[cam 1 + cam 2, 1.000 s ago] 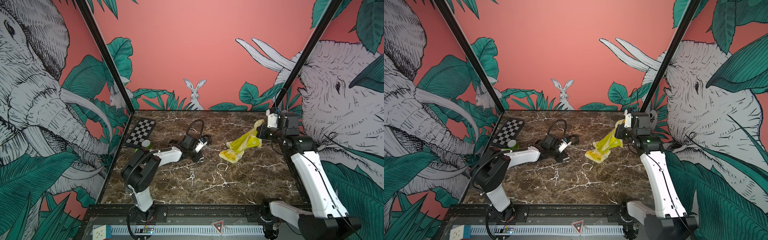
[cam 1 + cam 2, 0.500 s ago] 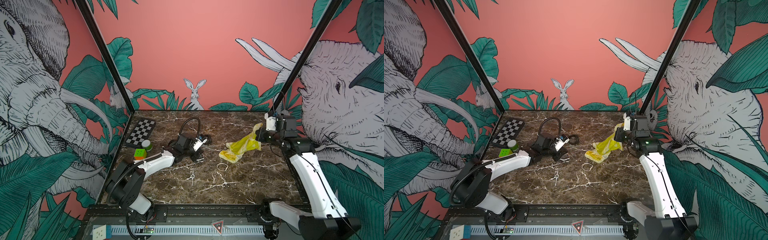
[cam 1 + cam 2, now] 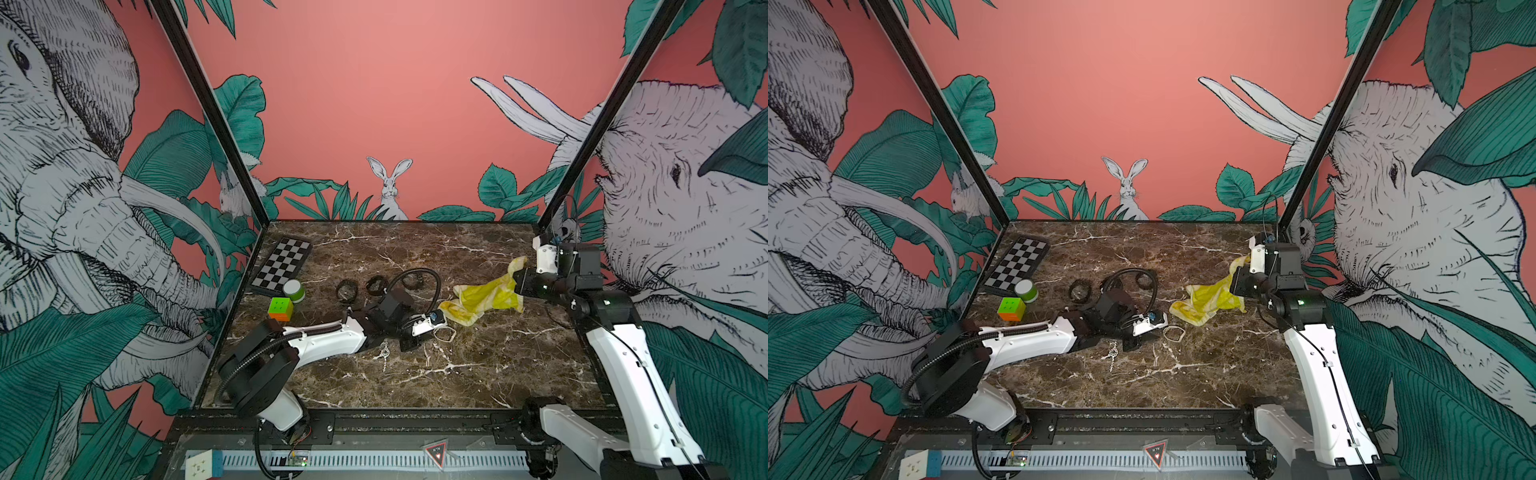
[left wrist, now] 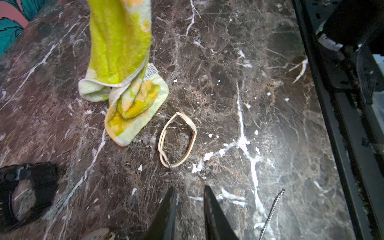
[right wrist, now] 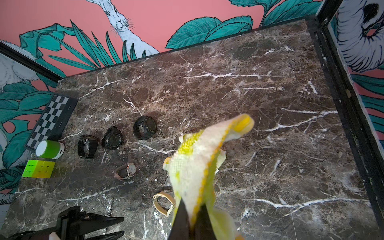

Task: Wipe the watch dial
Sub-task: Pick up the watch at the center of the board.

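The left tool point(image 4: 189, 188), slightly spread and empty, has swung in toward the cream watch point(image 4: 177, 139) lying just beside the yellow cloth point(image 4: 120, 52), which the right tool point(image 5: 192, 209) pinches, so steadying the watch seems next.

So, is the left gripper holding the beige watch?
No, the left gripper is open and empty, short of the beige watch.
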